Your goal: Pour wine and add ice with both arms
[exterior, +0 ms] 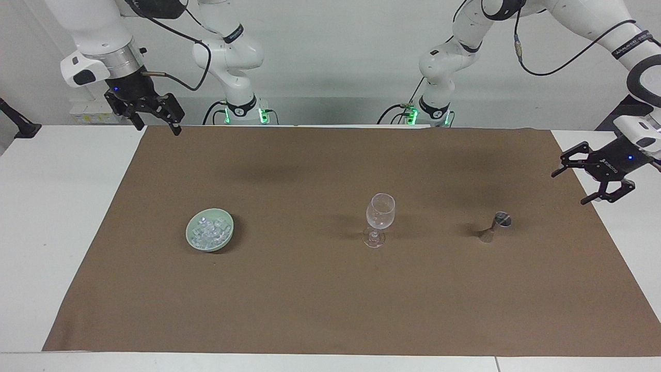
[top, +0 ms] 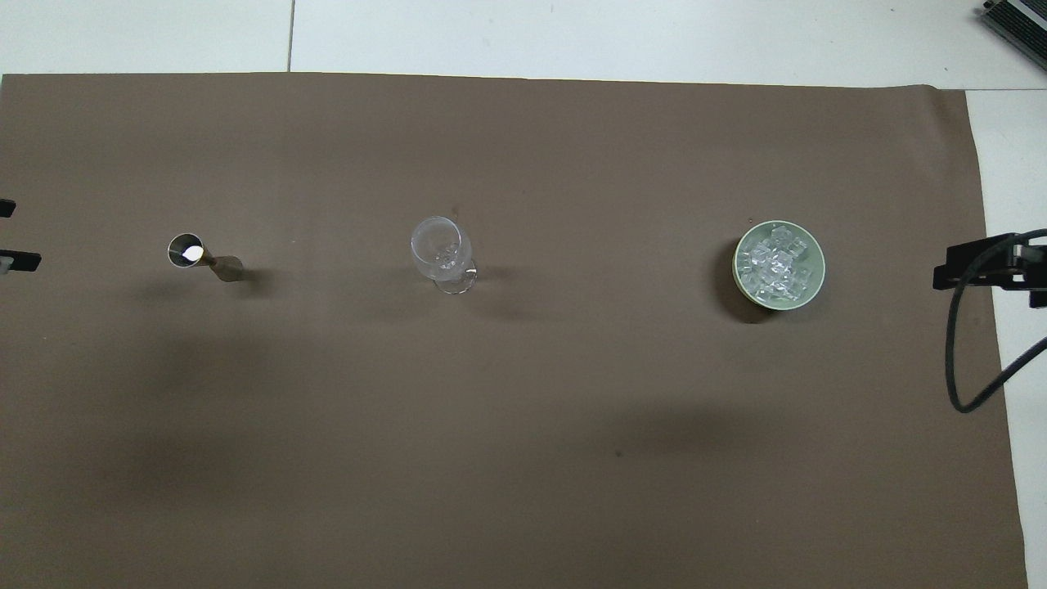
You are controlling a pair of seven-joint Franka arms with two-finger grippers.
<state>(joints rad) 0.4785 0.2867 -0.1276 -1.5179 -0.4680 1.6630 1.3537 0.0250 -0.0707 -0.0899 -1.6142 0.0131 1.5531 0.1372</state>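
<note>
A: What is seen nearest the robots?

B: The right gripper (exterior: 155,120) is held in the air over the edge of the brown mat (exterior: 330,289) at the right arm's end of the counter (exterior: 57,217). Its jaws are spread open and nothing is held between them. The right arm is seen waiting there.

A: And the left gripper?

B: The left gripper (exterior: 588,183) is raised over the mat's edge at the left arm's end of the counter, beside the metal jigger (exterior: 496,226) but apart from it. Its jaws are also spread wide, with nothing gripped.

A: What is laid out farther from the robots?

B: Three things are set in a row across the mat, well apart from one another. The jigger is stood upright toward the left arm's end. The stemmed wine glass (exterior: 379,219) is stood upright about midway along the row, and its bowl is empty. The pale green dish (exterior: 209,230) is placed toward the right arm's end.

A: Where is the ice?

B: The ice (exterior: 209,231) is piled in the dish as small clear cubes.
</note>
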